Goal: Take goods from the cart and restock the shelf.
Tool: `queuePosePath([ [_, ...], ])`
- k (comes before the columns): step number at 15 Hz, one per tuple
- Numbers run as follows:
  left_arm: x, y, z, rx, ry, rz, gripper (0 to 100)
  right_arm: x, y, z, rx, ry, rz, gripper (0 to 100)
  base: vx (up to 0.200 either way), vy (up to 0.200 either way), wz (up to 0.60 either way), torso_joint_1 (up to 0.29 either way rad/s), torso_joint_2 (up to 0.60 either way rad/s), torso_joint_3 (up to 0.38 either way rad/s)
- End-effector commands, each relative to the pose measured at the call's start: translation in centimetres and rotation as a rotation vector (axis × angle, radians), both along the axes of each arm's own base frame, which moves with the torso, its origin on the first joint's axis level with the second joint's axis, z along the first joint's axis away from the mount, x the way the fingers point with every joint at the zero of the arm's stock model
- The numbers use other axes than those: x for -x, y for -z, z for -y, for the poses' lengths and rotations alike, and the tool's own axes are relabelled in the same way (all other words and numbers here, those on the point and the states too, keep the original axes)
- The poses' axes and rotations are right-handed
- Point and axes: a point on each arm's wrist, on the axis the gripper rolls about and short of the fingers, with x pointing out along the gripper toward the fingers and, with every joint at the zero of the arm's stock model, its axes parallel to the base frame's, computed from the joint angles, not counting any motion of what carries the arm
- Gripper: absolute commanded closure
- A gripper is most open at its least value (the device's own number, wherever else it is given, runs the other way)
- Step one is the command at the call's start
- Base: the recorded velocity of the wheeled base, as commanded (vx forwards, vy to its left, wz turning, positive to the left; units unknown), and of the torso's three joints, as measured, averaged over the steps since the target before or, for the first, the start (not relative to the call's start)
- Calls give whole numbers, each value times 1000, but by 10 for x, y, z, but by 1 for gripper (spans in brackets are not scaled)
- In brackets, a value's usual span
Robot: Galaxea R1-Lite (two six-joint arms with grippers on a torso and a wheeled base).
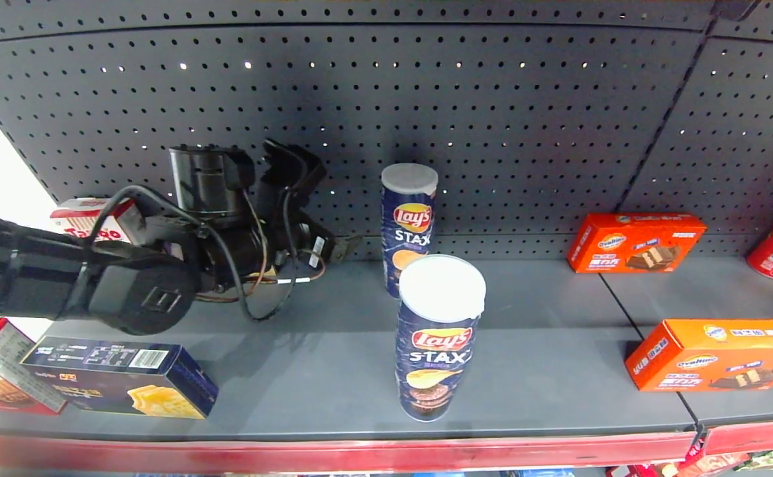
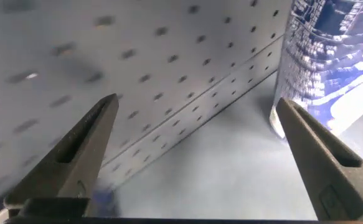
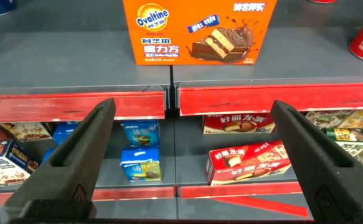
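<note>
The shelf holds two lidded chip cans, a far can and a near can. My left gripper gapes empty just left of the far can; my right gripper is also open and empty, but away from the cans.

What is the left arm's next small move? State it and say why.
Probably draw the left gripper straight back out of the shelf, away from the rear chip can. The gripper is open and empty, and the can stands upright close beside it near the back panel. Nothing is left to place, and a sideways swing could topple the can.
</note>
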Motion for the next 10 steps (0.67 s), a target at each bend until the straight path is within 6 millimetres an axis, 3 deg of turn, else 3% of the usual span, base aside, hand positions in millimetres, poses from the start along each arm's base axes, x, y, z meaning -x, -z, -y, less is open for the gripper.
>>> queuePosePath([
  [1,57,-38,-28,66,-28,72,0,0,0,0,0,-1,-1,0,0,0,0,0,0,0],
  [4,115,-66,-50,172,-85,145,0,0,0,0,0,-1,-1,0,0,0,0,0,0,0],
  [6,149,-72,-67,218,-135,182,0,0,0,0,0,-1,-1,0,0,0,0,0,0,0],
  [7,165,-71,-75,232,-146,196,0,0,0,0,0,1,-1,0,0,0,0,0,0,0],
  [8,195,-64,-87,242,-162,221,0,0,0,0,0,-1,-1,0,0,0,0,0,0,0],
  [10,220,-49,-100,239,-206,231,0,0,0,0,0,-1,-1,0,0,0,0,0,0,0],
])
